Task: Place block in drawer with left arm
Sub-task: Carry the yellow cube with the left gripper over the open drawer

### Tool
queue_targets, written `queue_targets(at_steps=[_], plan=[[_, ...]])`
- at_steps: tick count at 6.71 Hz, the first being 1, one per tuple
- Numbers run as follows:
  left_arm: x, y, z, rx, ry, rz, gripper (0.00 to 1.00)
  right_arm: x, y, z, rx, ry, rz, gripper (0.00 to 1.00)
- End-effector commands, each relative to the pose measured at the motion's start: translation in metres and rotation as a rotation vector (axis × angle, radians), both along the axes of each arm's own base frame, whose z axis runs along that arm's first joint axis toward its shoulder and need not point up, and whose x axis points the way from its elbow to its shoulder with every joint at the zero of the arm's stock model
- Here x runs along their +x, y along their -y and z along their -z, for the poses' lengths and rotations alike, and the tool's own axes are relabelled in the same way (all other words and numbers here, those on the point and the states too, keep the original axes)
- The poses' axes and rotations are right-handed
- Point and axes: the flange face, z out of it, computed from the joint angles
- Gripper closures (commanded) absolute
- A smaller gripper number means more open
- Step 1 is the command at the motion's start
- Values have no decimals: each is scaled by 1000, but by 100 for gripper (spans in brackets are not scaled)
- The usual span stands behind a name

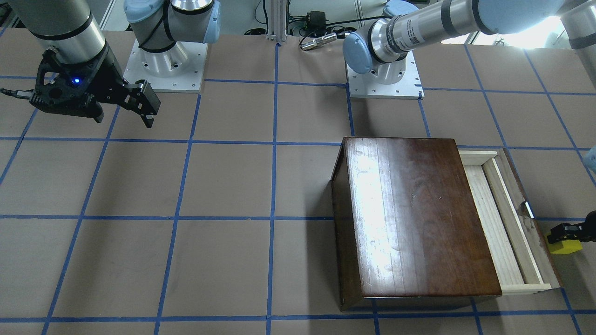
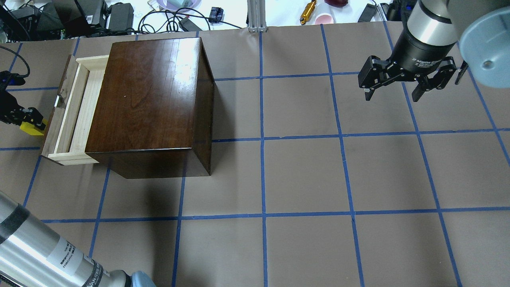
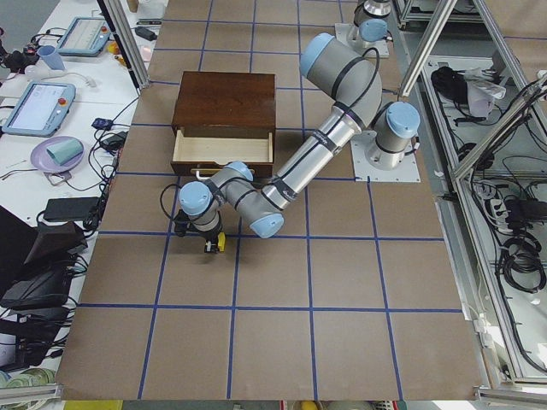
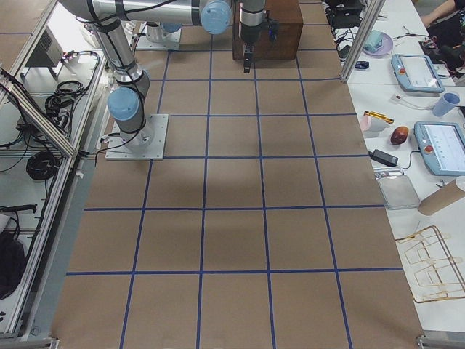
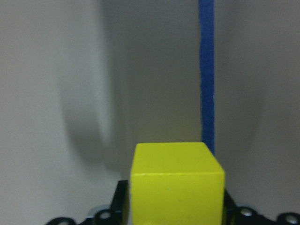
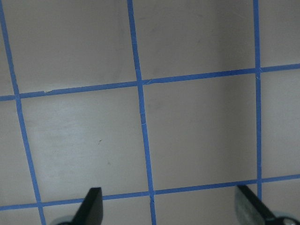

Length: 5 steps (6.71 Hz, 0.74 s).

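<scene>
The yellow block (image 5: 176, 183) sits between the fingers of my left gripper (image 2: 24, 119), which is closing on it. In the overhead view the block (image 2: 32, 128) is just outside the dark front panel of the open drawer (image 2: 85, 103), near its metal pull. The front view shows the same: the block (image 1: 565, 245) is to the right of the drawer (image 1: 489, 223). The drawer's pale tray shows nothing inside. The dark wooden box (image 2: 147, 95) stands behind it. My right gripper (image 2: 392, 95) is open and empty, far off above the table.
Blue tape lines grid the brown table. The arm bases (image 1: 384, 74) stand at the robot's edge. Cables, chargers and cups (image 2: 119, 16) lie beyond the far edge. The left arm's forearm (image 2: 36, 251) crosses the near left corner.
</scene>
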Motion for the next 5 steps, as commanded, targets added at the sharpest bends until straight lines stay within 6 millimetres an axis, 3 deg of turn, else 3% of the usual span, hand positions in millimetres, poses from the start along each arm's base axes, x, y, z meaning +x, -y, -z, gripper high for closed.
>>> queue_targets(at_steps=[1, 5], plan=[[-2, -4, -31, -15, 9, -1, 73, 0, 0, 0, 0, 0, 0, 0], [-46, -34, -133, 38, -27, 0, 73, 0, 0, 0, 0, 0, 0, 0]])
